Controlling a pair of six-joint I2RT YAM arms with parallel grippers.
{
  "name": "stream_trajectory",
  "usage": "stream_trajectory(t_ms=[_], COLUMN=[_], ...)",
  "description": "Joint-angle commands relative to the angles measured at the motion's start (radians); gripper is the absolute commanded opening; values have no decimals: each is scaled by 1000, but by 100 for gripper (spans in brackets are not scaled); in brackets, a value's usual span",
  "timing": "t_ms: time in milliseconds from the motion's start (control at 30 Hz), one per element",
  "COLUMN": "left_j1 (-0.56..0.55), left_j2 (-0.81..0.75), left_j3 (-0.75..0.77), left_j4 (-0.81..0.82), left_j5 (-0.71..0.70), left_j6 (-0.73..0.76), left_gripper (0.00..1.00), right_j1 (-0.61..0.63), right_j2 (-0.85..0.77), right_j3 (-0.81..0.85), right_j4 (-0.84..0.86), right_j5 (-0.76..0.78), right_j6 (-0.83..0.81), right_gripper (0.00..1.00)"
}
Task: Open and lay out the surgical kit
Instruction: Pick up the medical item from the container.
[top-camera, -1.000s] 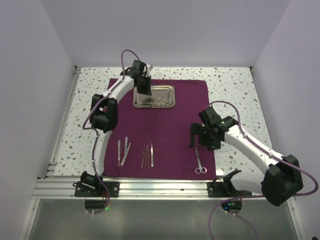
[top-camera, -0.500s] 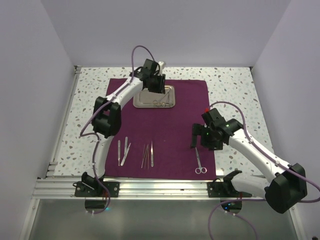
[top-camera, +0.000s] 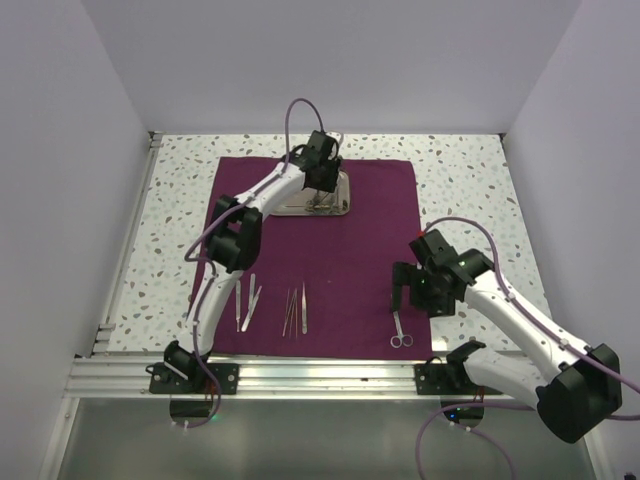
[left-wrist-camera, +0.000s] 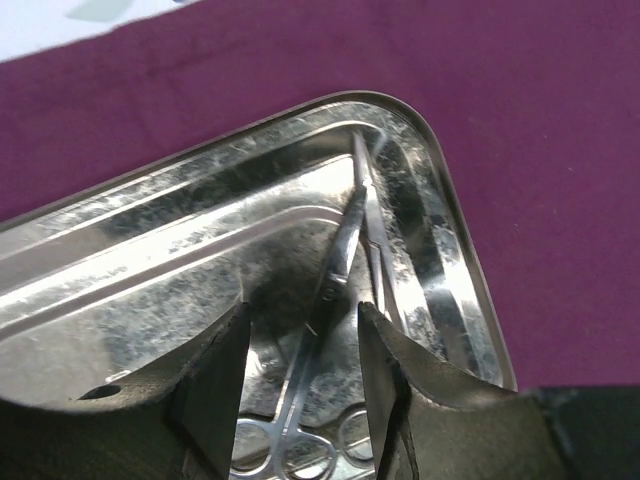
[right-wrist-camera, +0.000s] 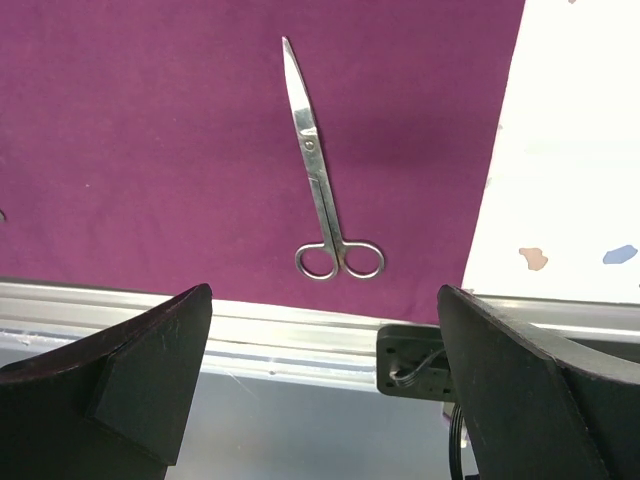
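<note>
The dark purple cloth wrap (top-camera: 370, 230) lies open and flat in the centre of the top view, w/ the shiny rectangular steel tray with rounded corners (top-camera: 343, 207) on its upper part. On the lower part of the cloth, outside the tray, lie flat thin metal tweezers (top-camera: 246, 300) at lower left, finer pointed pieces (top-camera: 296, 310) in the middle, and ring-handled steel scissors (right-wrist-camera: 315, 170) at lower right.

The left gripper (left-wrist-camera: 300, 340) hangs low inside the tray. Its jaws are half spread, one on each side of a slim ring-handled steel clamp (left-wrist-camera: 340, 255), not pinching it. The right gripper (right-wrist-camera: 322, 300) is spread fully wide above the scissors and holds nothing.

Handling, in my judgement: the clamp is light, stiff and smooth, so prob. slippery. It lies flat on hard metal, so the fingers can skid. The best hold is across the shank near the pivot, not at the rings or tip. A second thin piece (left-wrist-camera: 378, 255) lies just beside it, toward the tray's right rim, so there is a risk of taking both.
</note>
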Motion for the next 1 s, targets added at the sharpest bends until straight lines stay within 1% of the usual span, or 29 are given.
stream_trajectory(t_ms=[0, 200, 233, 300, 367, 533, 667, 833, 967], left_j1=[7, 7, 7, 3, -2, -2, 1, 1, 1], left_j2=[11, 40, 30, -12, -29, -41, -124, -154, -179], left_j3=[55, 41, 27, -46, -77, -71, -163, -122, -123], left_j4=[53, 31, 37, 88, 118, 108, 196, 180, 180], left_j5=[-95, -163, -150, -112, -97, -42, -25, -15, -8], left_j6=[57, 132, 146, 155, 166, 134, 97, 92, 94], left_gripper=[51, 50, 50, 50, 51, 50, 50, 50, 50], right_j1=[0, 1, 0, 1, 1, 0, 1, 1, 1], right_j2=[4, 58, 67, 100, 119, 166, 169, 147, 130], right_j3=[-2, 15, 17, 21, 26, 41, 34, 12, -6], right_j4=[-18, 11, 23, 34, 52, 75, 82, 85, 85], right_j5=[14, 14, 14, 13, 10, 2, -6, -12, -16], right_j6=[23, 17, 12, 11, 5, -11, -11, -6, -3], right_gripper=[98, 98, 98, 98, 98, 98, 98, 99, 99])
